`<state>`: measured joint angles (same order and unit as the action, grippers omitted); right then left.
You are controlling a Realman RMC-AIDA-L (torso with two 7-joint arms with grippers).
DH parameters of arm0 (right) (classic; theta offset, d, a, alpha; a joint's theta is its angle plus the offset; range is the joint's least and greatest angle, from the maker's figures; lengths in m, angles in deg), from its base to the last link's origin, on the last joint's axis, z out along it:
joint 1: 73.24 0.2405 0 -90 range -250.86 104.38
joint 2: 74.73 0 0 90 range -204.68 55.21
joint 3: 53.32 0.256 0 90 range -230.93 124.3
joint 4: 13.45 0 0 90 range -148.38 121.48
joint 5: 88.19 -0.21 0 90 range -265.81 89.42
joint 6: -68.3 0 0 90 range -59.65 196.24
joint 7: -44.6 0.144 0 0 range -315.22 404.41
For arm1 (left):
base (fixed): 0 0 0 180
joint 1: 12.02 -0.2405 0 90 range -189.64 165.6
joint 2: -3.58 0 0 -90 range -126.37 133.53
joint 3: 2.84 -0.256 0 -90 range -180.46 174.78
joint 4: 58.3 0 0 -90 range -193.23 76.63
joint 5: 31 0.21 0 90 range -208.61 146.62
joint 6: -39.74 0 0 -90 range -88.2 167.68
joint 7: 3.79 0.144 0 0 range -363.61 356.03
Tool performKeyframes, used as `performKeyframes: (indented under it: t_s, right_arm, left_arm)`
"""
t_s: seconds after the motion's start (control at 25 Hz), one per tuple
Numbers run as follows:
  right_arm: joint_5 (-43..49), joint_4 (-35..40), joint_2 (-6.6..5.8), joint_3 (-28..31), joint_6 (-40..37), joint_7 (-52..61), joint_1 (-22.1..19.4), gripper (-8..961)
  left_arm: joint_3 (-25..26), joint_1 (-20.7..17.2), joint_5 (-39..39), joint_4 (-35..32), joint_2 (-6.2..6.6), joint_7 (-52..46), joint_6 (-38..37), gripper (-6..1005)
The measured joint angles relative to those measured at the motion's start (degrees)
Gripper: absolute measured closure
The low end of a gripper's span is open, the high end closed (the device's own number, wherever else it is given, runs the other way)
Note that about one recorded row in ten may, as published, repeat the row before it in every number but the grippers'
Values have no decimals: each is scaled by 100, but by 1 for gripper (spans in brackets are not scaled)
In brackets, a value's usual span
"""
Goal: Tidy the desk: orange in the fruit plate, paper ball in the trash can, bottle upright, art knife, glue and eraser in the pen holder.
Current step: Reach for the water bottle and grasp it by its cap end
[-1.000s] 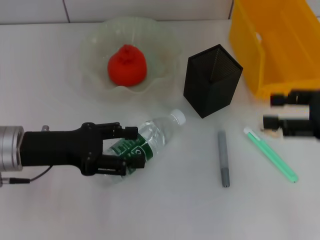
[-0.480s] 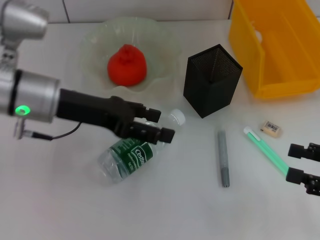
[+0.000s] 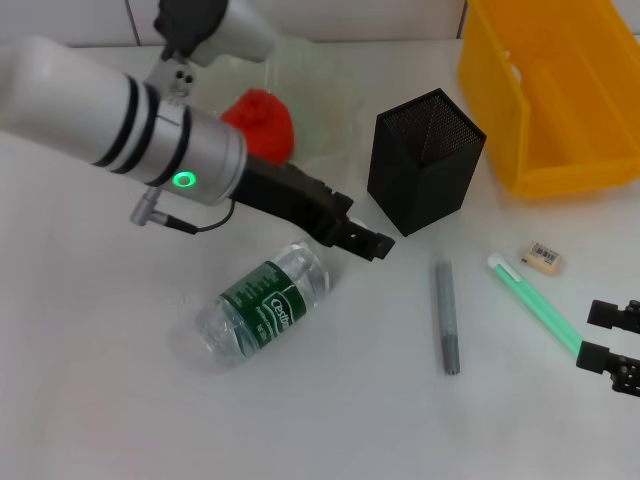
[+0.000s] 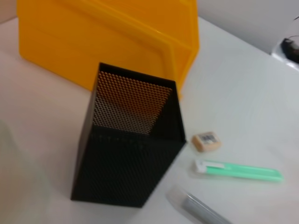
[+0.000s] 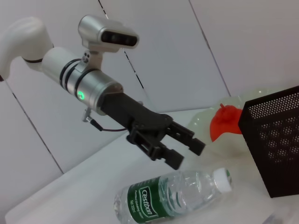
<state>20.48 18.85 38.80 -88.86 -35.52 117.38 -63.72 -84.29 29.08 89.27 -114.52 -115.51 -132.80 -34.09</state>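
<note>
Left gripper (image 3: 368, 240) hovers above the table, jaws apart; bottle (image 3: 262, 312) still lies flat, not upright. Right gripper (image 3: 612, 340) apart, parked.

Bottle (image 3: 262, 312) lying on side: dark green label, white script reading roughly "Cestbon" (clearest in right wrist view (image 5: 174, 197), last letters less sure in head view). Smaller print under brand name too fine to read. Eraser (image 3: 543, 257): white sticker with black barcode bars, also in left wrist view (image 4: 207, 140); digits not legible. No other readable text, numbers or signs anywhere.
</note>
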Motion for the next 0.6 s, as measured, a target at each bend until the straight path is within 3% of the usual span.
performKeyframes:
  t_s: [0.28, 0.6]
  right_arm:
    - [6, -35, 12, -1, 2, -1, 90, 252]
    - [14, -46, 27, 4, -4, 4, 104, 252]
  left_arm:
    - [-841, 99, 203, 22, -8, -379, 1031, 158]
    - [-1211, 42, 460, 143, -9, -396, 1419, 158]
